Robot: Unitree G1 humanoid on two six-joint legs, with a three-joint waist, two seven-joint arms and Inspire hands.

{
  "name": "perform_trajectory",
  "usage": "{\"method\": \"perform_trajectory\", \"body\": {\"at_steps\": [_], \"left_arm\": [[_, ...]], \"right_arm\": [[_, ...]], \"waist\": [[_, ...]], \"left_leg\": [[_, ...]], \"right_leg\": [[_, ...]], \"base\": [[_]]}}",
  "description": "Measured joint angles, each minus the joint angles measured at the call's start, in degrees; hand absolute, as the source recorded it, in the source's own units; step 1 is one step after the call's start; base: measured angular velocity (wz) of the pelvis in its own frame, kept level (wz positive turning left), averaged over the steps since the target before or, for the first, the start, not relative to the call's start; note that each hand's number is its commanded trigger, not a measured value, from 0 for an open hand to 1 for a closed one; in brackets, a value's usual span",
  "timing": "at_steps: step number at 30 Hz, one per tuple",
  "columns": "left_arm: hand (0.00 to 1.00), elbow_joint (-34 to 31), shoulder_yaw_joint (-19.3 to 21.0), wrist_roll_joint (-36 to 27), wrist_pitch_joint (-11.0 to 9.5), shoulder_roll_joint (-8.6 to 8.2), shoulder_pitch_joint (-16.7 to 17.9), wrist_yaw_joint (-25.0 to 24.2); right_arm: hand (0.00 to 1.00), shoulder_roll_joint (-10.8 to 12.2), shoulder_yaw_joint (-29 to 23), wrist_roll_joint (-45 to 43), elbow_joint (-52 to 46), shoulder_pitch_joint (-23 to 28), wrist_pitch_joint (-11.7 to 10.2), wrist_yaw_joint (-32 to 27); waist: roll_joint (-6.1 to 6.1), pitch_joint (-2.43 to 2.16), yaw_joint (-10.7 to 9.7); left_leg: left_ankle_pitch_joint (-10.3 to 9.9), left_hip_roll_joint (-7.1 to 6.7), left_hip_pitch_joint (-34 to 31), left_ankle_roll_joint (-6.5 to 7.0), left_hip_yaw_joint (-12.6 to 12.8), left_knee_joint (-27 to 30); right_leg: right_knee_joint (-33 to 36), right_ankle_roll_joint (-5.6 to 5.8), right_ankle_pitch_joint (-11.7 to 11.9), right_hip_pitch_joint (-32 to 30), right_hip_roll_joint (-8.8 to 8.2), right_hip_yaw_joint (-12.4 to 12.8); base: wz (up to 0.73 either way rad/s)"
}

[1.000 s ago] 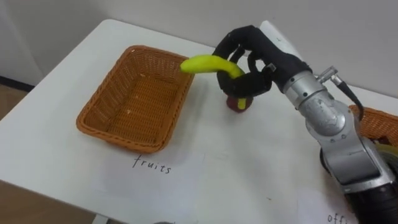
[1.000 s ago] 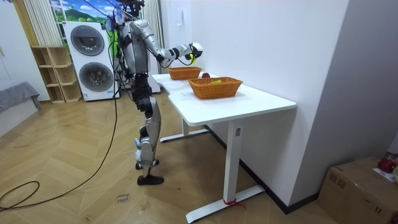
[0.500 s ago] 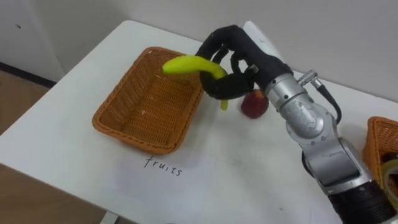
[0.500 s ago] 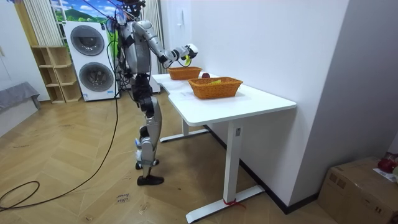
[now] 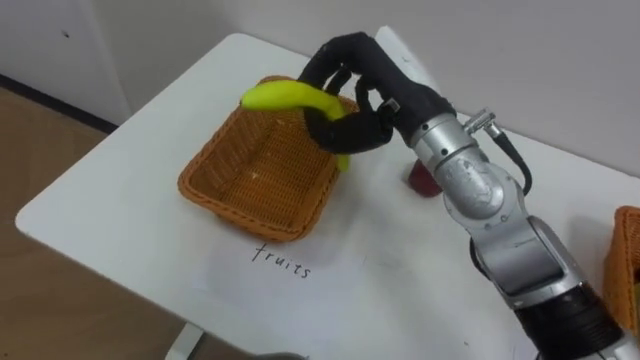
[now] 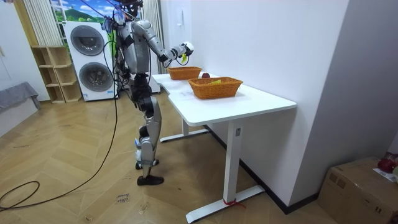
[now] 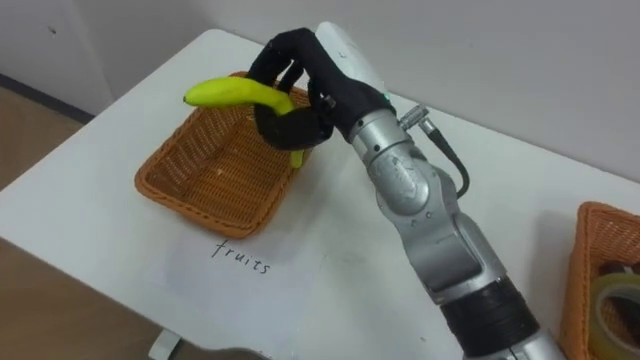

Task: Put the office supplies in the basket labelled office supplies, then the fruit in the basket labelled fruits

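Note:
My right hand (image 5: 352, 88) is shut on a yellow banana (image 5: 283, 95) and holds it in the air over the far right part of the wicker fruit basket (image 5: 214, 160); the same hand (image 7: 300, 75) and banana (image 7: 232, 92) show in the right eye view. The basket has nothing in it. A red apple (image 5: 421, 181) lies on the white table (image 5: 130, 170) just right of the basket, partly hidden behind my forearm. In the room view I stand at the table's far end with my right hand (image 6: 183, 49) raised above the far basket (image 6: 184, 73).
A second wicker basket (image 7: 588, 262) at the table's right edge holds a roll of tape (image 7: 615, 290). A handwritten paper label (image 5: 283, 263) lies in front of the fruit basket. The table's near edge is close below. Washing machines (image 6: 91, 59) stand behind me.
My right hand has carried the banana leftward, from beside the basket's right rim to above its inside. The apple that was under the hand is now partly hidden behind my forearm. The camera has turned left.

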Motion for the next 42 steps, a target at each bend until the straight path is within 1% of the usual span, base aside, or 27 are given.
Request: {"method": "perform_trajectory", "body": {"at_steps": [4,7,12,16,21,22,23,24,25,32,39,42], "left_arm": [[0.00,-1.1,0.0,0.0,-0.1,-0.02,-0.1,-2.3],[0.00,-2.0,0.0,0.0,-0.1,-0.02,-0.2,-3.3],[0.00,-2.0,0.0,0.1,-0.1,-0.02,-0.1,-3.5],[0.00,-2.0,0.0,0.1,-0.1,-0.02,-0.2,-3.5],[0.00,-2.0,0.0,0.1,-0.1,-0.02,-0.1,-3.3],[0.00,-2.0,0.0,0.1,-0.1,-0.02,-0.1,-3.3],[0.00,-2.0,0.0,0.1,-0.1,-0.01,-0.1,-3.3],[0.00,-2.0,0.0,0.1,-0.1,-0.02,-0.1,-3.2],[0.00,-2.0,0.0,0.1,-0.1,-0.02,-0.1,-3.2],[0.00,-2.0,0.0,0.1,-0.1,-0.05,-0.1,-3.2],[0.00,-2.2,-0.1,0.1,-0.1,-0.06,-0.2,-2.9],[0.00,-2.2,-0.2,0.1,-0.1,-0.06,-0.1,-2.8]], "right_arm": [[1.00,0.0,4.3,-2.8,0.0,0.0,0.0,0.0],[1.00,0.2,4.7,-2.9,0.0,0.0,0.0,0.0],[1.00,0.4,5.0,-3.0,0.1,0.0,0.0,0.0],[1.00,0.5,7.0,-3.0,1.3,0.0,-0.1,-0.1],[1.00,0.7,7.3,-2.9,3.8,0.0,-0.1,-0.1],[0.84,0.8,7.3,-2.9,3.8,0.0,-0.1,-0.2],[0.60,0.8,7.3,-2.9,3.8,0.0,-0.1,-0.3],[0.50,0.9,7.3,-2.9,3.8,0.0,-0.1,-0.5],[0.00,1.0,7.3,-2.9,3.8,0.0,-0.1,-0.5],[0.00,2.6,7.3,-3.1,4.2,0.0,-0.1,-0.7],[0.00,2.6,7.3,-3.1,5.4,0.0,-0.1,-0.7],[0.00,2.6,7.4,-3.1,5.8,0.0,-0.1,-0.7]], "waist": [[-0.09,0.07,0.3],[-0.19,0.11,0.8],[-0.24,0.17,1.5],[-0.25,0.18,1.6],[-0.33,0.24,1.6],[-0.33,0.24,1.6],[-0.33,0.23,1.6],[-0.36,0.22,1.6],[-0.37,0.22,1.6],[-0.37,0.24,1.6],[-0.41,0.25,1.6],[-0.51,0.27,1.6]], "left_leg": [[0.0,0.02,0.0,0.00,-0.1,-0.2],[0.0,-0.01,0.0,0.00,-0.3,-0.4],[0.0,-0.01,0.0,0.01,-0.6,-0.5],[0.0,-0.02,0.1,0.02,-0.6,-0.6],[0.0,-0.08,0.1,0.04,-0.6,-0.7],[0.0,-0.06,0.1,0.03,-0.6,-0.9],[0.0,-0.05,0.1,0.02,-0.6,-1.0],[0.0,-0.04,0.2,0.02,-0.6,-1.0],[0.0,-0.04,0.2,0.02,-0.6,-1.0],[0.0,-0.07,0.2,0.03,-0.7,-1.2],[0.0,-0.06,0.2,0.04,-0.8,-1.2],[0.1,-0.07,0.2,0.06,-0.8,-1.2]], "right_leg": [[0.0,0.09,-0.1,0.0,0.03,0.0],[0.0,0.10,-0.1,0.0,0.03,-0.1],[0.0,0.12,-0.1,-0.1,0.03,-0.1],[0.0,0.25,-0.2,-0.2,-0.36,0.0],[0.0,0.64,-0.4,-0.2,-0.46,0.0],[0.0,0.68,-0.4,-0.1,-0.44,0.0],[0.0,0.69,-0.4,-0.1,-0.43,0.0],[0.0,0.70,-0.4,-0.1,-0.40,0.0],[0.0,0.70,-0.4,-0.1,-0.37,0.0],[0.0,0.70,-0.4,-0.1,-0.10,0.0],[-0.1,0.75,-0.5,-0.2,-0.13,0.1],[-0.1,0.74,-0.5,-0.3,-0.40,0.1]], "base": [[0.01],[0.04],[0.02],[0.00],[0.00],[0.00],[0.00],[0.00],[0.00],[0.00],[0.00],[0.00]]}}
